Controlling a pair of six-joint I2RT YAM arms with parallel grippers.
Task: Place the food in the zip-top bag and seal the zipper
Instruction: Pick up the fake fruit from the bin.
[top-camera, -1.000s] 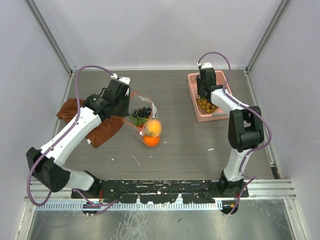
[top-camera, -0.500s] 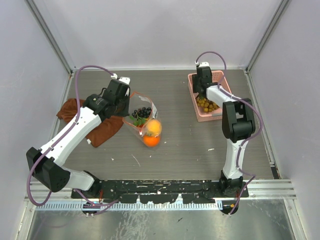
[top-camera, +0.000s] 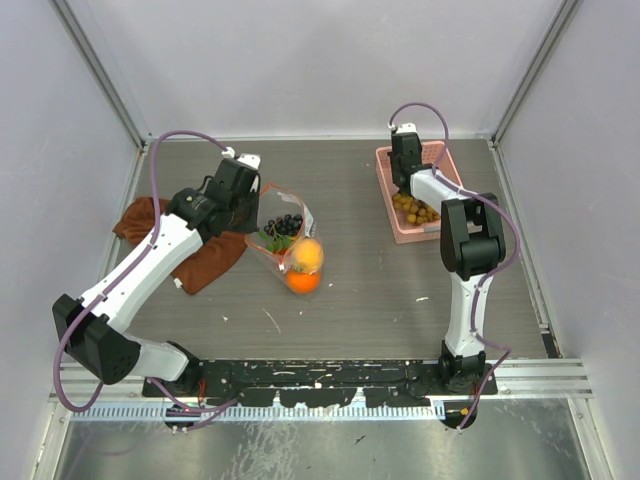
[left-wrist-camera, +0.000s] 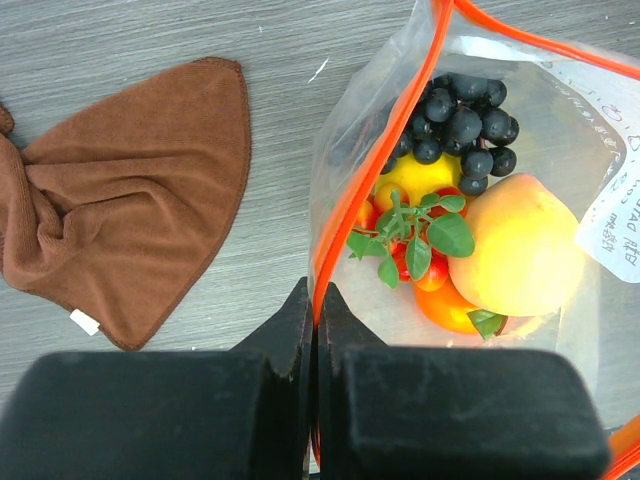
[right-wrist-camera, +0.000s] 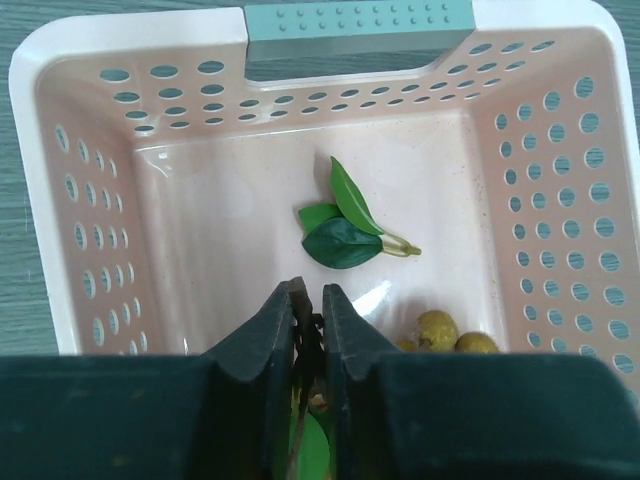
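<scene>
The brown cloth (left-wrist-camera: 130, 190) lies left of my left fingers (left-wrist-camera: 290, 320), which are pinched flat on the zipper (left-wrist-camera: 385, 150) of the zip-top bag (left-wrist-camera: 560, 100); its orange fruit (left-wrist-camera: 520, 245), dark grapes (left-wrist-camera: 460, 125) and yellow one (left-wrist-camera: 420, 175) sit just ahead. Inside the pink basket (right-wrist-camera: 100, 200) my right fingers (right-wrist-camera: 270, 320) stand a slit apart on the thin stem of the berry bunch (right-wrist-camera: 437, 327). Only that wrist view shows the loose leaves (right-wrist-camera: 345, 225) ahead.

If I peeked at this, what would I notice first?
Probably the clear zip-top bag stuffed with bright fruit and dark grapes, left of centre, its orange-red edge pinched by the left gripper. Next, the pink basket at the far right, where the right gripper pinches the stem of the tan berry bunch.
</scene>
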